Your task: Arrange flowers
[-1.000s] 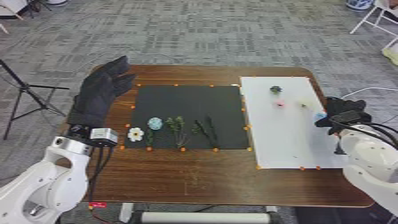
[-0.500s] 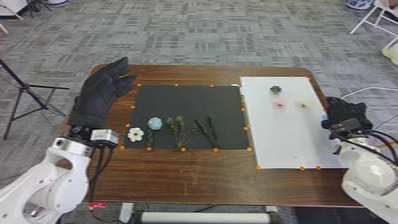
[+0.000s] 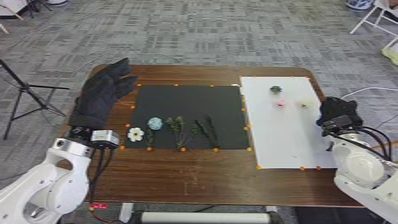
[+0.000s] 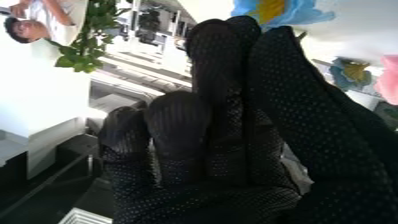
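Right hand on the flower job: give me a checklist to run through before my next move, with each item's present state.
1. Blue flower with yellow centre held at the thumb and fingertips of the right hand: ok.
2. Pinch firm enough to move: cannot tell.
3. Right hand over the middle of the white board: not ok, it is at the board's right edge.
4. Pink flower and small dark flower on the board apart from that hand: ok.
5. Left hand off the black mat: ok, to its left.
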You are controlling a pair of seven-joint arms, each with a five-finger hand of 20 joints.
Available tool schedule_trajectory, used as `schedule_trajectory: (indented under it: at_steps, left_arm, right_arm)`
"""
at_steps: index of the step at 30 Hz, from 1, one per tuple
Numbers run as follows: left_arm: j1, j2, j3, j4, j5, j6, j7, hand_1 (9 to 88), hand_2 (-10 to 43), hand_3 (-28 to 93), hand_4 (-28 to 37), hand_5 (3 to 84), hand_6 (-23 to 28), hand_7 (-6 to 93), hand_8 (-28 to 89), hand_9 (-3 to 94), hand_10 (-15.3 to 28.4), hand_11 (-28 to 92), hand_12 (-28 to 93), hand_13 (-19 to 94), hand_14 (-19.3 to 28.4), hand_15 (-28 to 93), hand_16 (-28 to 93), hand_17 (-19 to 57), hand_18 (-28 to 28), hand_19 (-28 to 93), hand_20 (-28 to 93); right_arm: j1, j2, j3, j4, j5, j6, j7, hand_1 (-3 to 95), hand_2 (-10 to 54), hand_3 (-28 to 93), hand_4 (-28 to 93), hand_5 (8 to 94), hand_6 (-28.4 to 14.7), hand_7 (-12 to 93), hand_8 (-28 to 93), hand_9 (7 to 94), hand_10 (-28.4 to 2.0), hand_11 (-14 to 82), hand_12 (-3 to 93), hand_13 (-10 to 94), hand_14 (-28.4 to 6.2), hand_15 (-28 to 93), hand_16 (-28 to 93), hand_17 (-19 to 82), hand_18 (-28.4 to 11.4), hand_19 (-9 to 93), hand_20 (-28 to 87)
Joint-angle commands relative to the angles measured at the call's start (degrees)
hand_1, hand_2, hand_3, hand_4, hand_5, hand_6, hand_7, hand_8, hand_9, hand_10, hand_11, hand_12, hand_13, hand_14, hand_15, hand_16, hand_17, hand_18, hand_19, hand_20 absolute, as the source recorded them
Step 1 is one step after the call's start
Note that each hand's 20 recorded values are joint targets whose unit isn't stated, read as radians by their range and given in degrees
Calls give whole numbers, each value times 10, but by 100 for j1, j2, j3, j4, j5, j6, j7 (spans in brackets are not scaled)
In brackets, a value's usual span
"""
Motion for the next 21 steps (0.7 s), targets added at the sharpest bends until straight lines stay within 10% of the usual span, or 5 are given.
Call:
schedule_trajectory:
  at_steps: [1,11,15,18,21]
  left_arm:
    - [-108,92,-9,-8,-20,-6,8,255,-23,690,-257,310,28,181,-81,240,112,190,194,201,138,292,55,-91,199,379,140]
    - [-665,293,216,99,-1,-95,-8,255,-23,689,-256,311,29,180,-81,241,111,192,194,202,137,292,55,-92,199,380,141]
    - [-965,273,469,172,21,-175,-18,254,-23,690,-256,311,29,180,-81,241,112,192,194,202,137,292,56,-91,198,379,140]
    - [-923,279,439,163,20,-186,-38,254,-22,690,-256,310,28,180,-80,241,111,192,193,202,136,292,56,-91,198,378,139]
    - [-684,293,252,100,10,-119,-26,255,-21,688,-256,310,28,181,-80,241,112,192,194,202,136,292,56,-91,198,379,140]
  right_arm:
    - [-73,-49,79,-221,-262,496,-93,475,-95,823,-283,744,29,418,2,845,-60,282,494,689,-71,769,336,343,-207,892,547]
    - [1422,-640,-758,-612,-312,1088,-554,471,-95,839,-281,755,22,414,9,846,-60,288,508,689,-72,775,343,344,-208,897,550]
    - [1500,-596,-723,-807,-323,669,-403,469,-95,841,-279,751,22,416,15,842,-60,284,513,685,-72,778,347,343,-208,897,552]
    - [1067,-261,-110,-1162,-94,-657,-443,465,-95,829,-278,680,22,424,0,787,-64,227,515,635,-72,777,364,311,-201,877,557]
    - [652,119,373,-1358,67,-1500,-556,402,-95,860,-282,542,16,308,-153,579,-77,300,265,549,-84,796,325,254,-194,834,566]
